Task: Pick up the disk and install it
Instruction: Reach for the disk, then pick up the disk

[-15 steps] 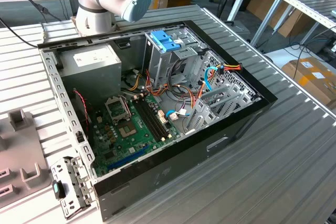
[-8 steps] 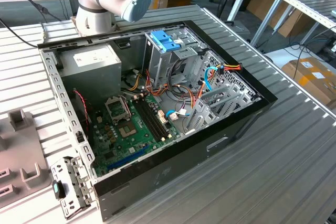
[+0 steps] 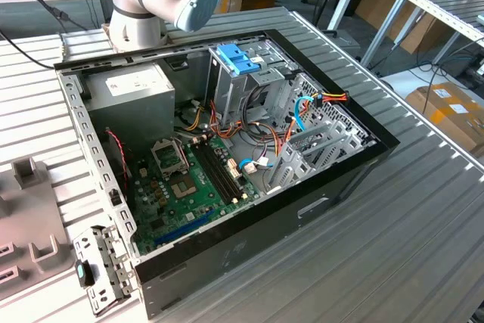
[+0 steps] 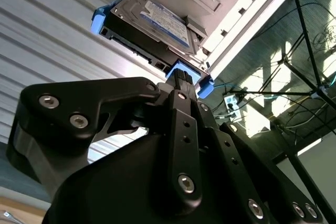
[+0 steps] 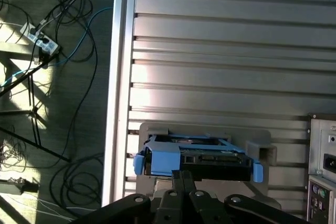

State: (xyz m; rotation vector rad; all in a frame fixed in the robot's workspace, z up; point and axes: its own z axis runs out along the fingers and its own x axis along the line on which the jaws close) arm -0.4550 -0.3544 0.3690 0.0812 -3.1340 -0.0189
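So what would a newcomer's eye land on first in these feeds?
Probably the open computer case in the middle of the exterior view, its green motherboard bare and a blue bracket atop the drive cage. In both wrist views, the disk with its blue rails sits in a grey holder on the slatted table, with the black gripper close at its near end.
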